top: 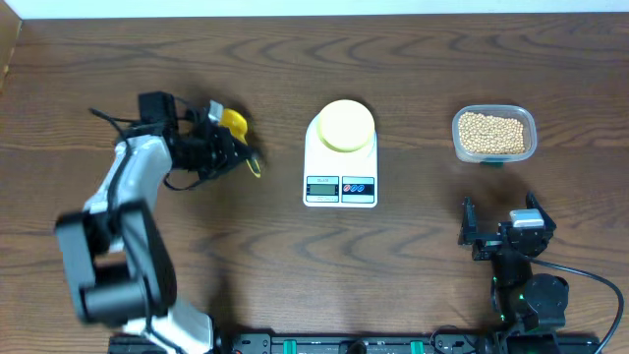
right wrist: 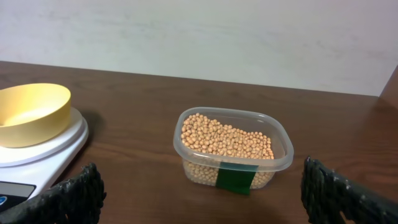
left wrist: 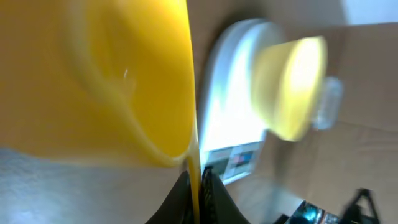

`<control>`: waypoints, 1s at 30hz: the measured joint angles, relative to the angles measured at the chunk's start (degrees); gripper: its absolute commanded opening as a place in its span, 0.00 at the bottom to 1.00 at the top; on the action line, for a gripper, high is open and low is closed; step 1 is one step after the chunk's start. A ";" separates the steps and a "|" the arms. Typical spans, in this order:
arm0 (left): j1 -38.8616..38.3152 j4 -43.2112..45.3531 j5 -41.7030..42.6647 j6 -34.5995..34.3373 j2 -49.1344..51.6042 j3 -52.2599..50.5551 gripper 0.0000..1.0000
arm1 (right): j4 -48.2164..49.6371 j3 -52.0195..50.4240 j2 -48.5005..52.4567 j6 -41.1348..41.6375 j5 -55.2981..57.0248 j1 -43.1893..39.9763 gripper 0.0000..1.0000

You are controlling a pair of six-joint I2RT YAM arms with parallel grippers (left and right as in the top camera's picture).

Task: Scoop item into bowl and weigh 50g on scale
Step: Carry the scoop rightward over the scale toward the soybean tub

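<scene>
The white scale [top: 340,167] stands mid-table with the pale yellow bowl [top: 346,125] on its top. The bowl looks empty in the right wrist view [right wrist: 31,112]. The tan beans [top: 491,131] fill a clear plastic tub [top: 494,152] at the right, also in the right wrist view [right wrist: 227,138]. My left gripper [top: 228,149] is shut on the handle of a bright yellow scoop [top: 234,122], left of the scale; the scoop fills the upper left of the left wrist view [left wrist: 106,81], its handle between my fingers [left wrist: 194,186]. My right gripper [top: 503,228] is open and empty, in front of the tub.
The tub carries a green tape strip [right wrist: 236,178] on its near wall. The scale's display and three buttons [top: 340,186] face the front edge. The table's back edge [top: 314,12] meets a white wall.
</scene>
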 measured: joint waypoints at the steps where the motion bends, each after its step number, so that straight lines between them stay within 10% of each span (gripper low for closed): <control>1: -0.04 -0.42 0.24 -0.70 -2.25 0.00 0.07 | 0.00 0.00 0.00 0.00 0.00 0.00 0.99; 14: -12.35 -11.85 1.60 -3.13 -27.67 0.00 0.07 | 0.00 0.00 0.00 -0.02 0.00 0.00 0.99; 30: -33.99 -12.92 1.77 -5.70 -29.88 0.00 0.07 | 0.31 0.00 0.00 0.28 -0.28 0.00 0.99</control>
